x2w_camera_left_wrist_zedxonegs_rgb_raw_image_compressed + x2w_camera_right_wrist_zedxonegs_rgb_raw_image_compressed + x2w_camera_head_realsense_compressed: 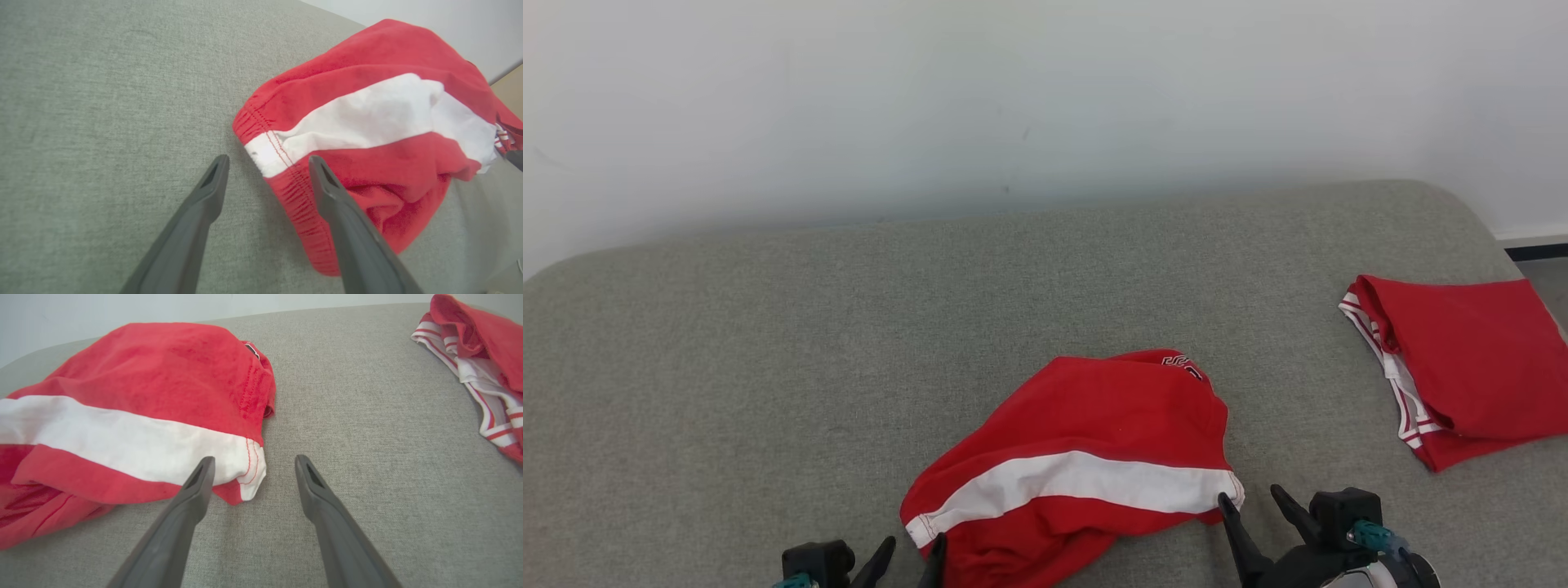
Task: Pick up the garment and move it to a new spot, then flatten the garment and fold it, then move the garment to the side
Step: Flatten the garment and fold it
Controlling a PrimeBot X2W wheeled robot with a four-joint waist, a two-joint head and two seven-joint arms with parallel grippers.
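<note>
The red garment [1086,457] is lying in a soft heap on the grey worktop [768,343]. In the head view it is at about 6 o'clock, close to the robot. A white stripe [1078,482] is running across it.

The left end effector [913,541] is hovering at the heap's 8 o'clock side. Its fingers are standing wide apart and holding nothing. One finger is sitting over the stitched edge and the other over bare worktop. The right end effector [1248,494] is hovering at the heap's 4 o'clock corner, just beside the end of the stripe. It is wide apart too, and holding nothing.

The garment is looking light, thin and floppy, so it is likely going to sag and bunch when lifted. It is not going to break. The stitched edges at the two ends of the stripe are looking like the best spots to pinch, one for each side.

Another red garment [1470,367] is lying folded at 3 o'clock, near the worktop's right edge and well apart. Lots of bare room is lying open from 9 o'clock to 12 o'clock. A pale wall [1013,98] is standing behind at 12 o'clock.
</note>
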